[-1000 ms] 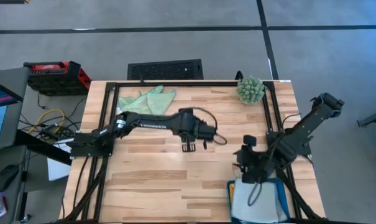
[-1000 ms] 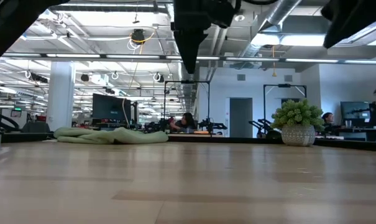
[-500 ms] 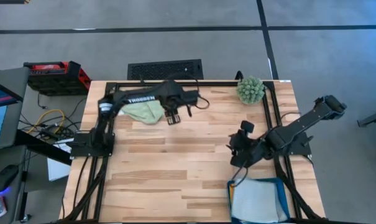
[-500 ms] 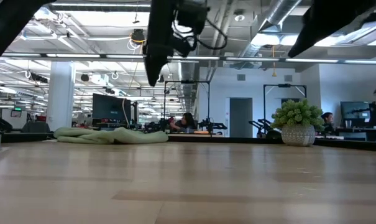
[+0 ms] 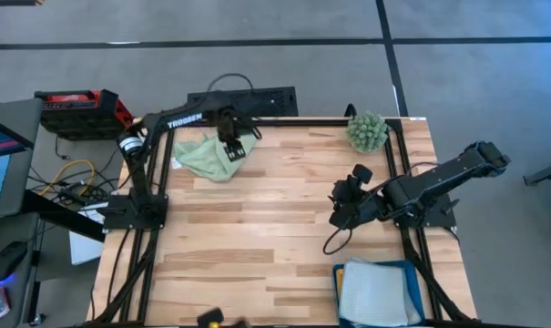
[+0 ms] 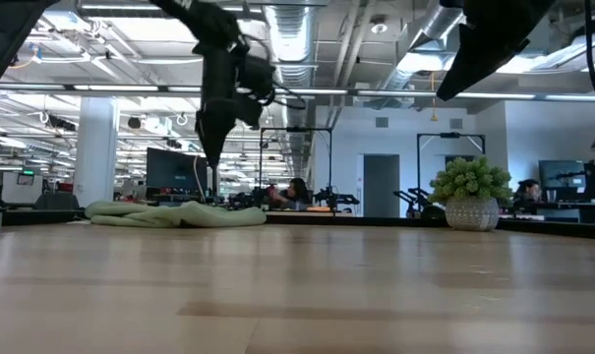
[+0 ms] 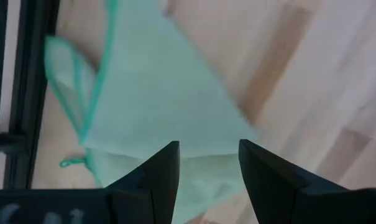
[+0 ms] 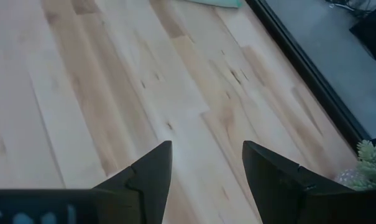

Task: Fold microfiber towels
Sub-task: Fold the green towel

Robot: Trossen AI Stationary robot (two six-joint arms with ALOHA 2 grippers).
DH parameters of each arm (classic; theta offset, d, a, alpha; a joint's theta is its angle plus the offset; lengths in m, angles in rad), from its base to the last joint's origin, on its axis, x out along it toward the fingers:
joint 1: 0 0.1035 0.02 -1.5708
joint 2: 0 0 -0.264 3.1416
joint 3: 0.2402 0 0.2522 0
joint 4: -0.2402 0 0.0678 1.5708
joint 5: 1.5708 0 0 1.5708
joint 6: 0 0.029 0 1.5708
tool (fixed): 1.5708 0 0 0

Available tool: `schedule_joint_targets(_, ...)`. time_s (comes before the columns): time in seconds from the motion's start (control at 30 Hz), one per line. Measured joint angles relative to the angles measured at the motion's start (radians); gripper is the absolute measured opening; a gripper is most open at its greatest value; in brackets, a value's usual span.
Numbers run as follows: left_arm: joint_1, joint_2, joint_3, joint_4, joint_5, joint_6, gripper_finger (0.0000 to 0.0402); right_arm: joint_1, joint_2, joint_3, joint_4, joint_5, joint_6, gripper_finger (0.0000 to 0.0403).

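Nearest the front edge of the wooden table [image 5: 257,255], at its right corner, sits a teal tray [image 5: 341,278] holding a pale folded towel [image 5: 377,293]; the towel lies flat and square inside the rim, which suggests the tray is where finished cloths are collected. No gripper is over it.

Farther in, toward the right middle of the table, the right gripper [image 5: 341,202] hangs above bare wood with its fingers spread and nothing between them. The right wrist view shows only planks beyond the two dark fingers [image 8: 151,174], with a sliver of green cloth at the far end and the spiky plant [image 5: 367,131] off at the corner. It is well apart from any towel, so it appears to wait clear of the working area.

At the far left of the table lie the crumpled light green towels [image 5: 202,157], bunched against the black frame [image 5: 284,121]; whether there is one cloth or two layered together cannot be told. The left gripper [image 5: 235,148] is poised directly over the right-hand end of that heap, fingers parted and empty. The left wrist view looks straight down between them onto mint-green fabric with a darker hem [image 7: 94,93], so the gripper seems aligned to pinch an edge or corner. In the low view it [image 6: 210,147] hangs above the heap [image 6: 174,213], not touching.

The likely next step is a descent onto the cloth.
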Motion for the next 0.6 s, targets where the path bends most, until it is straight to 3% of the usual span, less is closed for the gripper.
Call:
schedule_joint_targets(0.4, 0.199, 0.002, -0.100, 0.261, 0.008, 0.059, 0.0158, -0.006, 0.000, 0.000, -0.004, 0.000, 0.000, 0.0218)
schedule_joint_targets(0.6, 0.242, 0.003, -0.112, 0.259, 0.001, 0.046, 0.0158, -0.006, 0.000, 0.000, -0.004, 0.000, 0.000, 0.0218)
